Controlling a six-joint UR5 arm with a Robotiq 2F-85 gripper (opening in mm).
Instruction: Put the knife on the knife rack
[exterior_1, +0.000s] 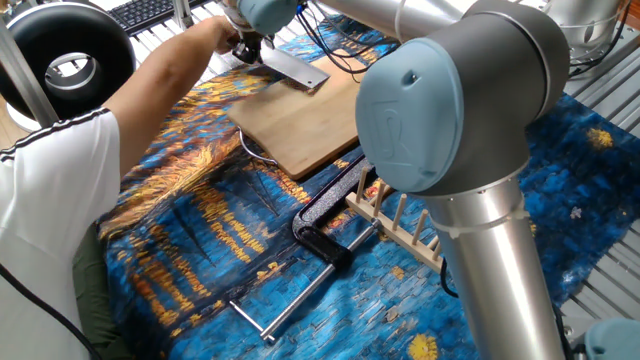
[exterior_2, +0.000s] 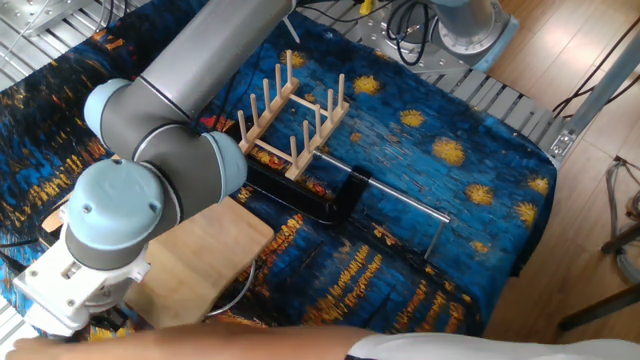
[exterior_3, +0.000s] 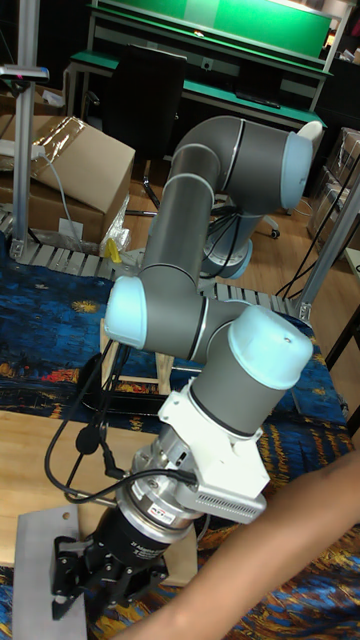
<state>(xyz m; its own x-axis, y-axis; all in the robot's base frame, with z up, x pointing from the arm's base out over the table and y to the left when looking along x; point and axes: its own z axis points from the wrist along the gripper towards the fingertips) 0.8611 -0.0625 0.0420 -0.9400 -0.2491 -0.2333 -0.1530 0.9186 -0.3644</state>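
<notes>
One fixed view: my hand (exterior_1: 250, 42) at the knife (exterior_1: 293, 68) handle, blade tilted over the cutting board (exterior_1: 300, 125); finger state cannot be told.
Other fixed view: knife rack (exterior_2: 291, 115) well apart, pegs upright, unloaded.
Tall fixed view: blade (exterior_3: 42, 565) beside my hand, ready for transfer.

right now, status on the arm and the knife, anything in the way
End effector at the handle end of the broad silver-grey knife; grip state unclear. Knife over the bamboo cutting board, far from the pale wooden peg rack. Person's hand beside the end effector.
</notes>
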